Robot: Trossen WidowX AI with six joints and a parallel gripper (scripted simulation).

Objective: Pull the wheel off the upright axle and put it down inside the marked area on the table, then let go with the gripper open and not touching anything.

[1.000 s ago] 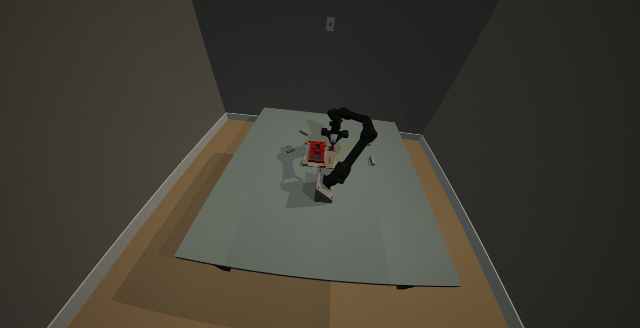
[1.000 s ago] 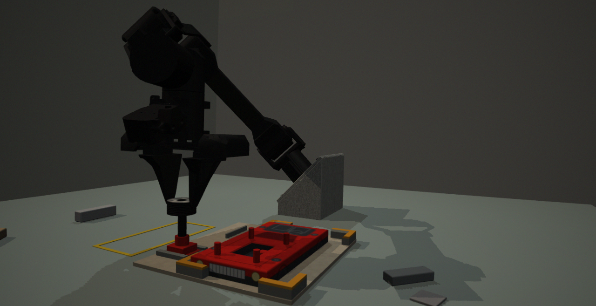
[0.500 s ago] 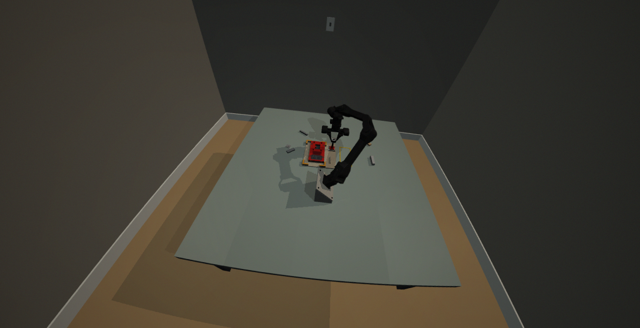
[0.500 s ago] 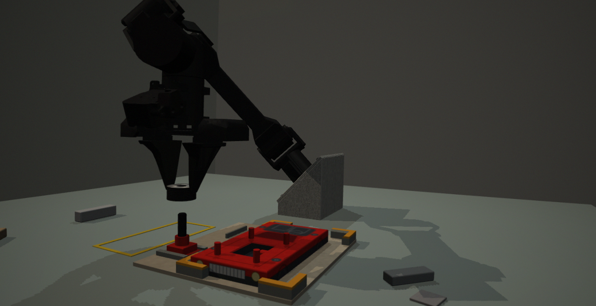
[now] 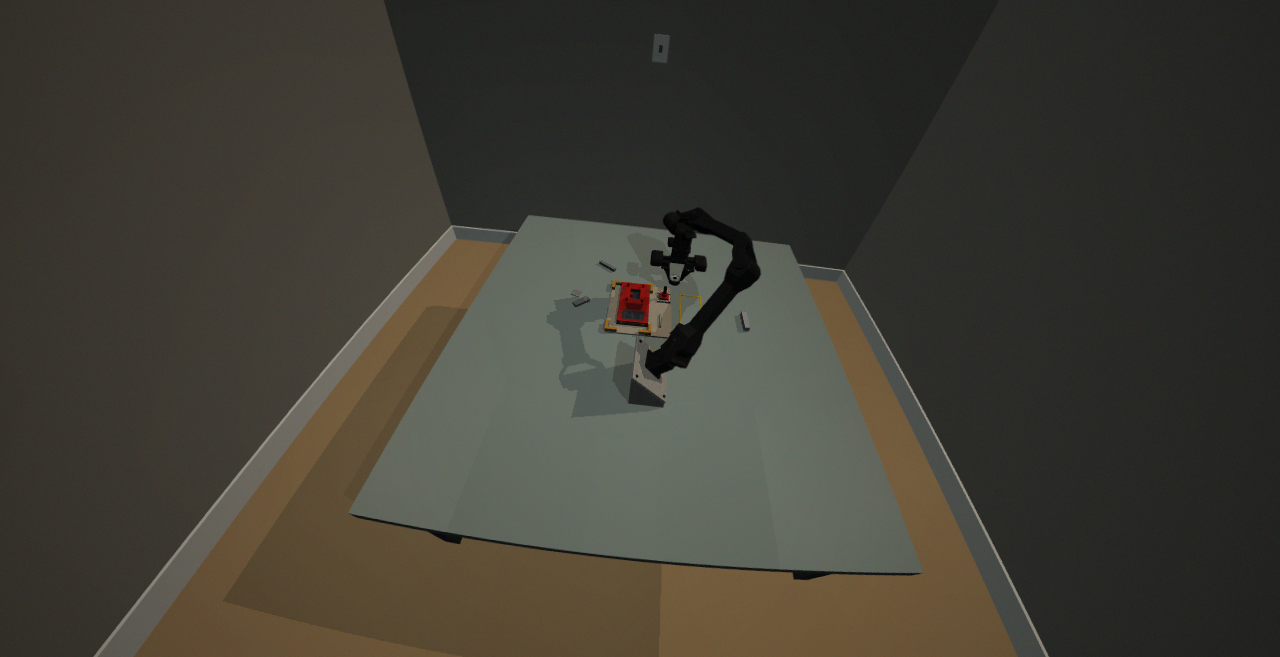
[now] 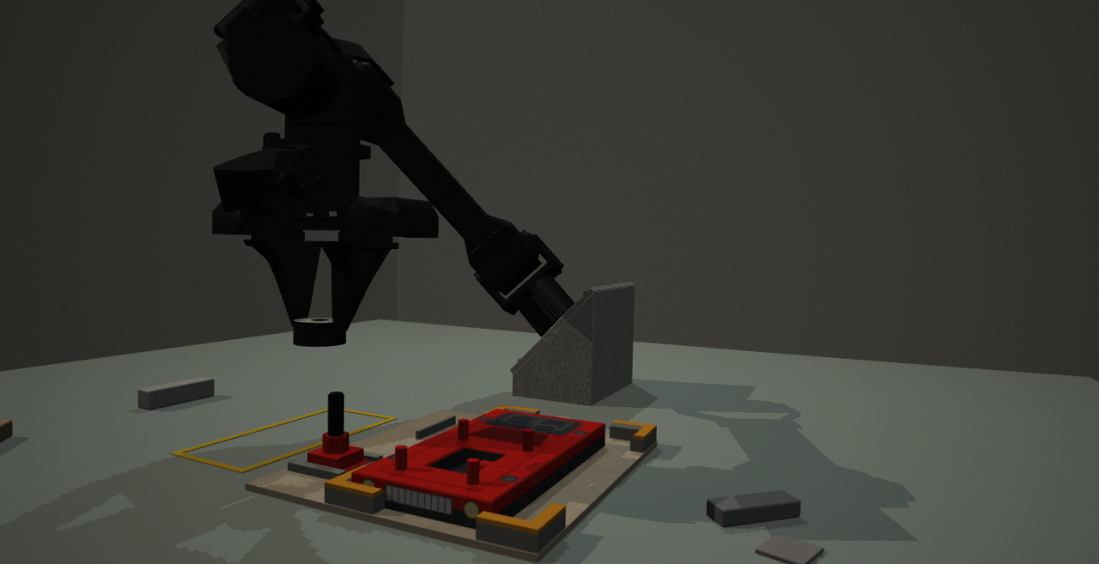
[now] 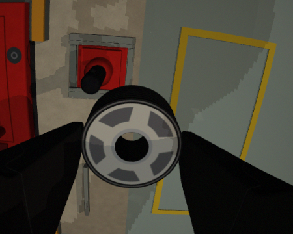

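My gripper (image 7: 132,137) (image 6: 318,330) (image 5: 674,278) is shut on the wheel (image 7: 132,148) (image 6: 318,330), a black tyre with a grey spoked hub. It holds the wheel level in the air, well above the black upright axle (image 6: 336,411) (image 7: 94,79) (image 5: 664,291), which stands bare on its red base. In the wrist view the wheel hangs between the axle and the yellow-outlined marked area (image 7: 179,78) (image 6: 230,462) (image 5: 680,305) on the table.
A tan board (image 7: 107,9) (image 5: 613,323) carries a red car chassis (image 6: 476,457) (image 5: 633,302) (image 7: 12,69) with orange corner blocks. Small grey blocks (image 6: 175,392) (image 6: 753,506) (image 5: 743,321) lie scattered on the table. The arm's grey wedge base (image 6: 584,345) (image 5: 646,380) stands behind the board.
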